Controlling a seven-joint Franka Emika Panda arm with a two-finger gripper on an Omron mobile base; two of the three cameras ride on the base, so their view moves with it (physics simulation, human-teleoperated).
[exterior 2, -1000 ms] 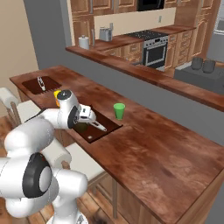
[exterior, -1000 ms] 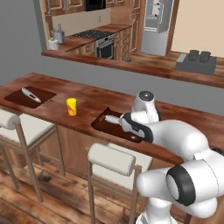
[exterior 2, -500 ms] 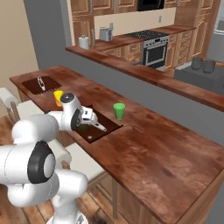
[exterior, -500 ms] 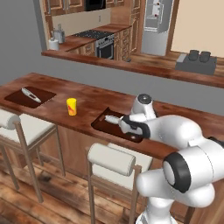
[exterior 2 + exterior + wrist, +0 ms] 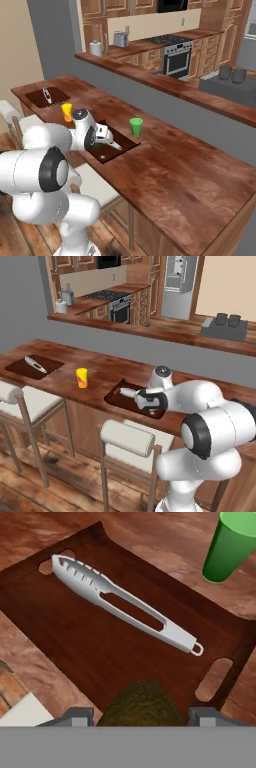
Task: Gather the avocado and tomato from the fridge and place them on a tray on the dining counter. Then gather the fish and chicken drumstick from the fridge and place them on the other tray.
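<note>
Step in hand: the avocado [image 5: 141,704] is being set down on the near tray [image 5: 65,642] on the dining counter [image 5: 180,170]; this looks like the first half of the job, the produce tray.
Gripper: the gripper [image 5: 140,714] hangs low over the tray, its two fingertips [image 5: 75,716] standing either side of the avocado, moderately wide. I cannot tell whether they grip the fruit or have just let it go.
Avocado: dark, rough-skinned, at the tray's near end, between the fingers; whether it rests on the tray floor I cannot say.
Also on the tray: a pair of white tongs [image 5: 122,604] lying diagonally, apart from the avocado.
Around it: a green cup [image 5: 135,126] just beyond the tray, a yellow cup [image 5: 81,378] further along the counter, and a second tray [image 5: 35,364] at the far end.
Fridge: the fridge [image 5: 179,286] stands well away, across the kitchen.
Next move, as I judge it: make sure the avocado is released and stays put, lift straight up clear of the tongs, then go back to the fridge for the tomato.
</note>
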